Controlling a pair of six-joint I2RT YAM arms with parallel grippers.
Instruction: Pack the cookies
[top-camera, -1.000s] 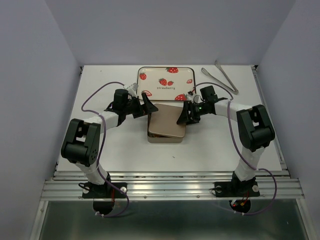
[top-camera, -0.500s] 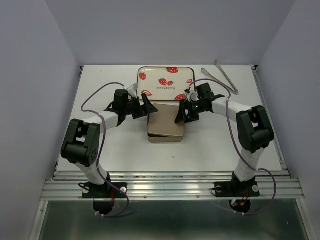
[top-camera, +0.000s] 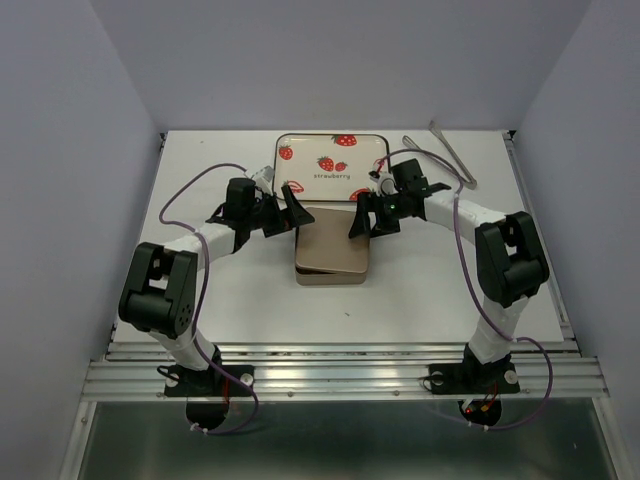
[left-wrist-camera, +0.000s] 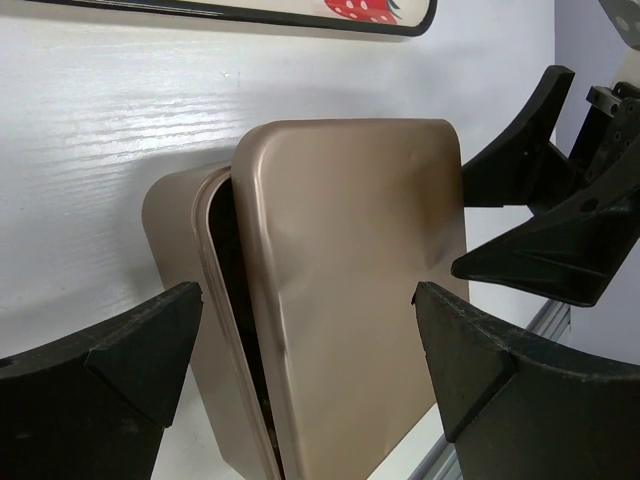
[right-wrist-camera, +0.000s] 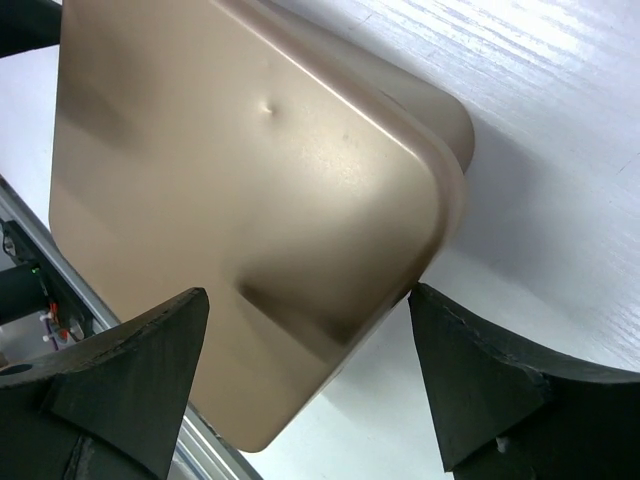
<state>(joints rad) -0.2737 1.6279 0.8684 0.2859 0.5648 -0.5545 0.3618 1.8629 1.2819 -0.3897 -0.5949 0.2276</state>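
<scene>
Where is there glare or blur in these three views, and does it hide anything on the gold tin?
Top external: even, soft light, everything sharp; the gold tin casts little shadow. Left wrist: glare streaks the table at upper left; the lid has a mild sheen. Right wrist: glare on the table at upper right; the lid's dent is clear.

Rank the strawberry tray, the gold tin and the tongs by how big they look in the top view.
1. The strawberry tray: the widest outline.
2. The gold tin: somewhat smaller, even though it lies nearer the camera.
3. The tongs: long but thin, clearly the smallest.
</scene>
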